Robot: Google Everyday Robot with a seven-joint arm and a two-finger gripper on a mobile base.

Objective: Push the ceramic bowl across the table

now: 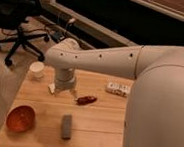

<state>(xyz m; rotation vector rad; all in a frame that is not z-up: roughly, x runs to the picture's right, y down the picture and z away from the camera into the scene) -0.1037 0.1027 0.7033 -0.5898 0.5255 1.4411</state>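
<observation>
White casing of the arm (136, 68) fills the right side of my view and reaches leftward over the desk (97, 139), hiding the desk's right end. Pale plank-grained wood is what I see of the desk itself. An office chair (17, 36) stands on the floor beyond its far left corner.

The ceramic bowl (20, 118) sits upright near the front left corner, close to the left edge. It is tilted a little toward me, and only its glossy orange-red inside shows. A small white cup (36, 69) stands upright at the far left corner, and from here I cannot tell what it holds.

Bare wood runs from the bowl rightward to a grey block (67, 126) lying about a bowl's width away from it. More bare wood continues past the block until the arm cuts it off. Between the bowl and the cup the left strip of the desk is open too. A white patterned box (118, 88) lies near the far edge, and a small red object (86, 100) lies between it and the block.

My claw (63, 90) points down over the far left part of the desk, between the cup and the red object, well apart from the bowl. It stands part open, but I cannot tell whether it touches the wood.
</observation>
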